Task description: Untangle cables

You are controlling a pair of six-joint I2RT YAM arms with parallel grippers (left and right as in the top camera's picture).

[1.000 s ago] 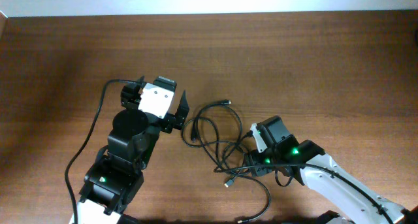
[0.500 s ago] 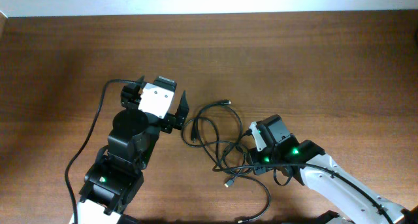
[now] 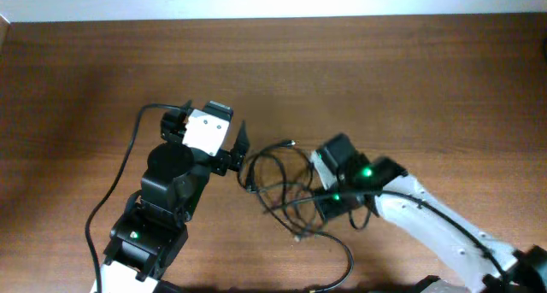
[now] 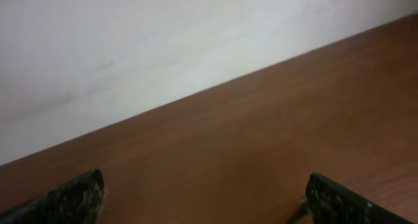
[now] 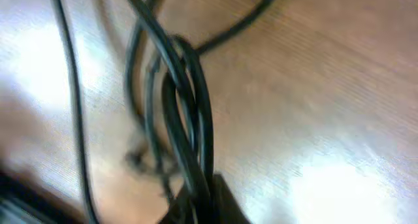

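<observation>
Since the table point(image 3: 427, 79) is the biggest thing here, I'll start there: dark brown wood, with a pale wall point(image 4: 163, 41) behind its far edge. The left arm point(image 3: 171, 190) sits at the near left and points toward the middle, with its own thick wire point(image 3: 120, 169) looping off to its left. The right arm point(image 3: 427, 220) comes in from the near right corner, white shell, green light on.

The cables point(image 3: 273, 178) are a loose mess of thin black loops in the middle of the table, right between the two arms. One strand trails off toward the near edge.

The left gripper point(image 4: 209, 208) is spread wide with nothing in it. Its wrist view is just bare wood between the two fingertips, and from overhead it sits just left of the loops. I can't tell if it touches them.

The right gripper point(image 5: 196, 208) is pressed together on the cables. Its wrist view is blurry, but a few twisted strands run straight into the tips.

One small plug point(image 3: 293, 143) lies at the far side of the tangle.
</observation>
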